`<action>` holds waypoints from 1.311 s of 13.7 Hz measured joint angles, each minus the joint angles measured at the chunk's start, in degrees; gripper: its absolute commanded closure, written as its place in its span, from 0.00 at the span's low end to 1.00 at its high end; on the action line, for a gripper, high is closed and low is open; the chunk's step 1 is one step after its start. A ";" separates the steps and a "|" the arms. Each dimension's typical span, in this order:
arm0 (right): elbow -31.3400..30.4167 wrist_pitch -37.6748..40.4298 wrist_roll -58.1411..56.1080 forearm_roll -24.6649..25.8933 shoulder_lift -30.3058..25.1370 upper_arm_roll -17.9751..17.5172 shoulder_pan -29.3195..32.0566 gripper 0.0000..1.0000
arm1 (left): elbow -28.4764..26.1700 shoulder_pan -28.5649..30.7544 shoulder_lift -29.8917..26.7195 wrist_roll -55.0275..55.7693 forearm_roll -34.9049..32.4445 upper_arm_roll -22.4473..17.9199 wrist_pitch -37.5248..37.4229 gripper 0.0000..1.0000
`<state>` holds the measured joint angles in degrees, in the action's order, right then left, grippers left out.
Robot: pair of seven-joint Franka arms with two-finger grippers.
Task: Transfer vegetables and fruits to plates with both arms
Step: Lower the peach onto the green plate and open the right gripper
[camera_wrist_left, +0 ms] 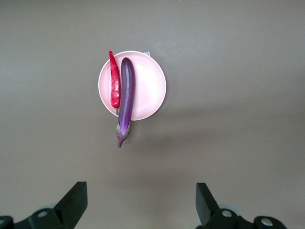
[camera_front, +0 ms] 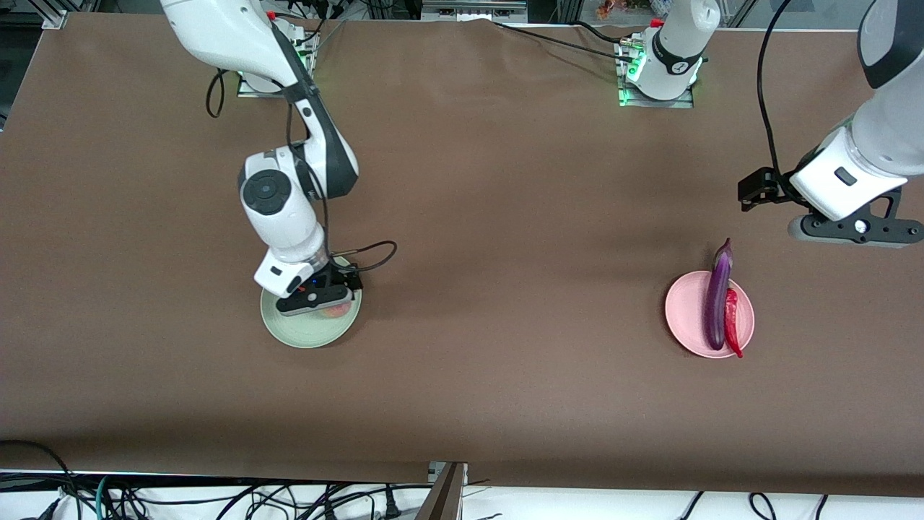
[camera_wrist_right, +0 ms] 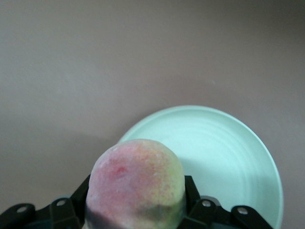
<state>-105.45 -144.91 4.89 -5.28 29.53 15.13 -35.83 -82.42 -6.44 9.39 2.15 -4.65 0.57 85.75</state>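
While the right arm is reaching down from its base, the right gripper (camera_front: 315,297) is hanging just over the green plate (camera_front: 307,334), its jaws closed snugly around the peach (camera_wrist_right: 137,183), which is filling the space between them. In the front view only a sliver of that fruit is showing under the gripper, over about the middle of the plate. The brown table (camera_front: 505,217) is lying bare between the two plates. Toward the left arm's end, the pink plate (camera_front: 686,310) is carrying the eggplant (camera_front: 717,297), whose stem end is sticking out past the rim, and the chili pepper (camera_front: 732,322) is lying just beside it. The left gripper (camera_wrist_left: 140,202) is waiting high over the table beside that plate, jaws spread wide and gripping nothing.
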 measured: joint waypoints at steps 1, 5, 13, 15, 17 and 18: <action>-0.87 0.15 -0.26 0.00 0.05 0.00 0.45 0.51 | -1.82 1.33 -1.06 0.02 0.08 -0.05 1.34 0.00; -2.03 -1.34 -0.86 0.00 2.46 0.02 2.42 0.00 | -9.75 4.24 -6.46 -0.22 0.69 0.20 5.19 0.00; 3.12 3.53 -1.16 -0.14 2.42 -0.19 5.07 0.00 | -14.73 4.21 -11.15 -0.37 0.70 1.62 6.58 0.00; 5.80 10.91 -0.47 -0.19 0.61 -0.24 4.99 0.00 | -14.73 4.21 -11.19 -0.37 0.70 1.66 6.73 0.00; 8.05 19.53 -0.17 -0.21 -3.72 0.41 5.08 0.00 | -14.72 4.23 -11.21 -0.36 0.70 1.65 6.83 0.00; 8.74 23.99 -0.11 -0.22 -6.81 1.03 5.13 0.00 | -14.72 4.24 -11.23 -0.36 0.70 1.65 6.91 0.00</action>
<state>-96.71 -120.93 4.78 -5.49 22.72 16.16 -30.70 -97.14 -2.20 -1.85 1.79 -3.95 2.21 92.66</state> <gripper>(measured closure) 0.000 0.000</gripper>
